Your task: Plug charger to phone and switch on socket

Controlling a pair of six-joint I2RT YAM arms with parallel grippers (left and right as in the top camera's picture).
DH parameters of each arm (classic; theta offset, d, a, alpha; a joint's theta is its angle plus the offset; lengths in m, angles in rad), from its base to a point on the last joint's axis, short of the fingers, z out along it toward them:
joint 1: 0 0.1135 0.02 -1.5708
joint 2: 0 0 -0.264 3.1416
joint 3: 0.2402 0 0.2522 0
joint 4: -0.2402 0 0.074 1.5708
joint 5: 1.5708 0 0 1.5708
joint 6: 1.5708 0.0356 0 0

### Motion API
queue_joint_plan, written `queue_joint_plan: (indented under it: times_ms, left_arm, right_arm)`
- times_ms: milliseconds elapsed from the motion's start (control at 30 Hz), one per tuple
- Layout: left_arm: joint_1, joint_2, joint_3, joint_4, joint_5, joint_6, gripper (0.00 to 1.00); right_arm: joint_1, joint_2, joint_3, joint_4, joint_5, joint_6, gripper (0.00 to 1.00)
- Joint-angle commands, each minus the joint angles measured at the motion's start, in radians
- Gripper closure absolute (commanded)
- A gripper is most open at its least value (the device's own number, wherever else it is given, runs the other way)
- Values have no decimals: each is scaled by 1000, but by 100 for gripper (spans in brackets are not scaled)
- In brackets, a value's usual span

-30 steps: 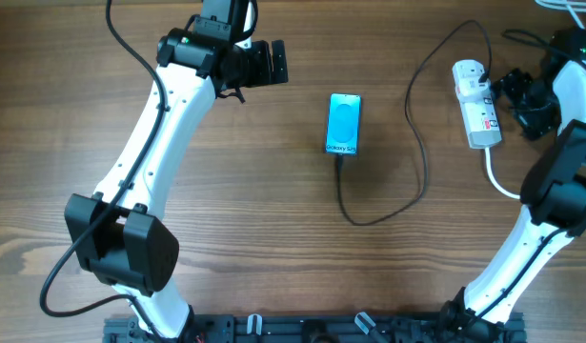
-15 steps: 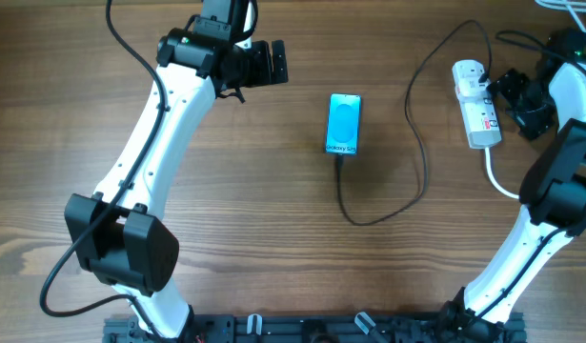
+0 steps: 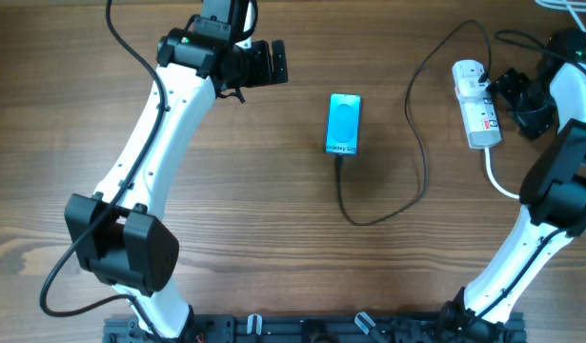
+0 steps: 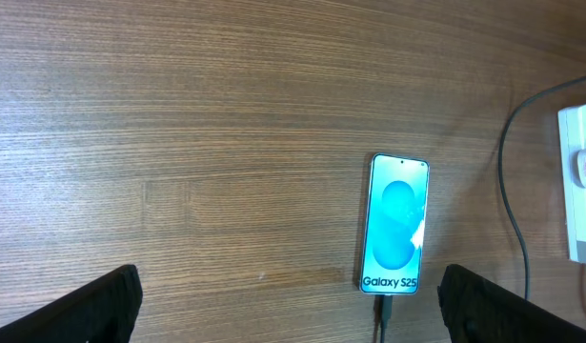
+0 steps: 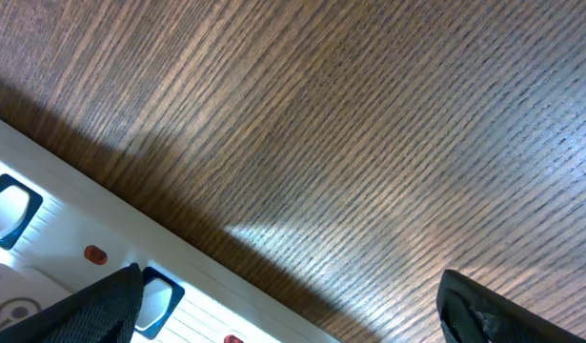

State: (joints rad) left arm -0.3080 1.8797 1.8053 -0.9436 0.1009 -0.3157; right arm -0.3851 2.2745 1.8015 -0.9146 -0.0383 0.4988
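Note:
The phone (image 3: 344,123) lies flat mid-table, teal screen up, also in the left wrist view (image 4: 396,223). The black charger cable (image 3: 418,152) is plugged into its lower edge (image 4: 384,312), loops right and runs up to the white adapter (image 3: 468,72) seated in the socket strip (image 3: 479,112). My left gripper (image 3: 270,63) is open and empty, up left of the phone. My right gripper (image 3: 517,95) is open and empty, just right of the strip. The right wrist view shows the strip's face (image 5: 73,267) with blue-lit switches and small red lights, one finger over a switch.
The strip's thick white cord (image 3: 502,181) curves down behind the right arm near its elbow. Black robot cables lie at the top right corner (image 3: 521,38). The left arm stretches across the left side of the wooden table (image 3: 273,210).
The right gripper has shifted slightly toward the strip. Phone, cable and left arm have not moved.

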Motion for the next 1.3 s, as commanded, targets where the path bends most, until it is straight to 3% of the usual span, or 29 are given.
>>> queue_joint_plan:
  times_ms: [0,333,667,800,1000,1100,1267]
  left_arm:
    - [-1,2,-6,-1,-16,16,0]
    - [-2,2,-6,-1,-17,16,0]
    - [-1,2,-6,-1,-17,16,0]
    - [-2,2,-6,-1,-16,16,0]
    - [-2,2,-6,-1,-16,16,0]
    - [-2,2,-6,-1,-17,16,0]
    - [-2,2,-6,-1,-16,16,0]
  right_arm:
    - [97,26,-29,-40,-67,-51,0]
    - [112,-41,-25,-132,-119,-103,0]
    - [121,-653,-30,-448,-85,-115,0]
    - [205,-849,-32,-502,-61,-161,0]
    - [387,-1190,-299,-479,-6,-37,0]
    - [387,-1265,-397,-489,-6,28,0]
    - [387,-1234,-403,-489,-6,27,0]
